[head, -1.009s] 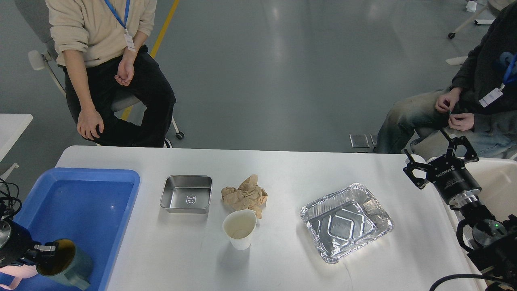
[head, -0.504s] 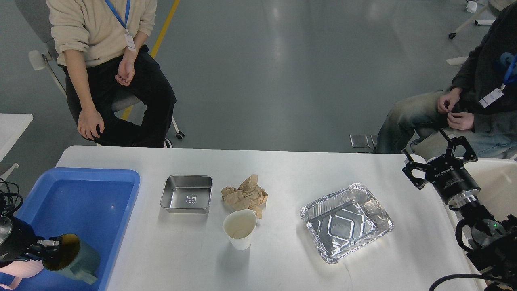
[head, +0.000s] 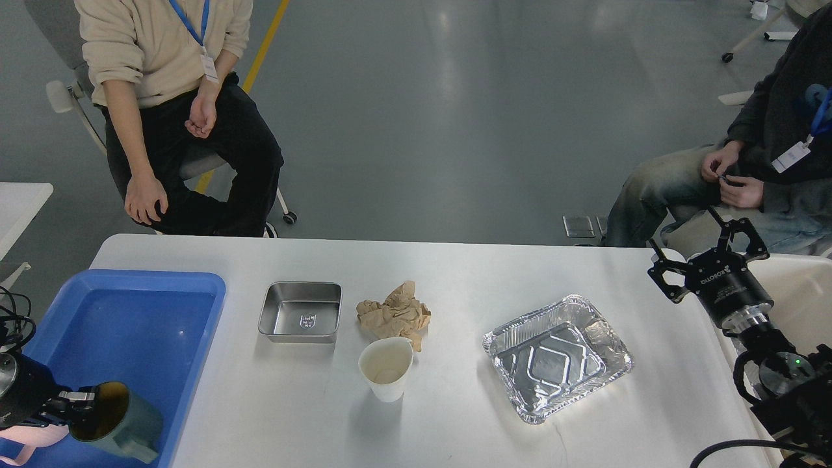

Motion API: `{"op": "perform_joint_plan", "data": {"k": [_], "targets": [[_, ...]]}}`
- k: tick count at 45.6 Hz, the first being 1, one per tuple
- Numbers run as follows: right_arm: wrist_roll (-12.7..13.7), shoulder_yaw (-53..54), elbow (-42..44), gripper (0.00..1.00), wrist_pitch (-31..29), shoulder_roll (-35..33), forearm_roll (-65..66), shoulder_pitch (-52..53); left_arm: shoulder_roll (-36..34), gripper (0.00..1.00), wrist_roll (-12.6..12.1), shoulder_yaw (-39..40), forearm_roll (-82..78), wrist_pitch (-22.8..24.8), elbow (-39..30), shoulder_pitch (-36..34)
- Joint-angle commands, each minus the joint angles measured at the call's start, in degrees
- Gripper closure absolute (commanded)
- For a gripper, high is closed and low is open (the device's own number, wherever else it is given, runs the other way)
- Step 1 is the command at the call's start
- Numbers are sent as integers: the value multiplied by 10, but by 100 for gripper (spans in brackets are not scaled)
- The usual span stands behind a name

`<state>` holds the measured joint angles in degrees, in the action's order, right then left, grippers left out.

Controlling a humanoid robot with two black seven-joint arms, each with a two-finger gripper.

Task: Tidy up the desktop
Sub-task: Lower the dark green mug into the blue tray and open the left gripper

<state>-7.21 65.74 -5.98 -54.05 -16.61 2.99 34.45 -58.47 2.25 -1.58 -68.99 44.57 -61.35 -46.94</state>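
The white desktop [head: 455,416] carries a small steel tray [head: 300,311], a crumpled brown paper [head: 394,314], a white paper cup [head: 386,368] and a foil tray [head: 556,355]. A blue plastic tray [head: 130,325] sits at the left end. My left gripper [head: 81,406] is at the lower left, shut on the rim of a dark green mug [head: 120,421], which is tilted over the blue tray's near corner. My right gripper [head: 705,255] is open and empty above the desktop's right edge.
One person sits behind the left end of the table and another at the far right. A small white table corner [head: 19,201] shows at the left. A white surface [head: 799,292] lies beside the right arm.
My left gripper moved the mug slightly to the right and then a little lower over the blue tray. The right arm has barely moved.
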Motion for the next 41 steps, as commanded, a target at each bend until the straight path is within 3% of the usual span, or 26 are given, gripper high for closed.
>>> {"op": "perform_joint_plan", "data": {"k": [1, 41], "targets": [[0, 0, 0, 0, 0, 0, 0, 0, 0, 3, 2, 0, 0, 1, 0, -2], [0, 0, 0, 0, 0, -2, 0, -2, -2, 3, 0, 1, 4, 24, 2, -7]]}}
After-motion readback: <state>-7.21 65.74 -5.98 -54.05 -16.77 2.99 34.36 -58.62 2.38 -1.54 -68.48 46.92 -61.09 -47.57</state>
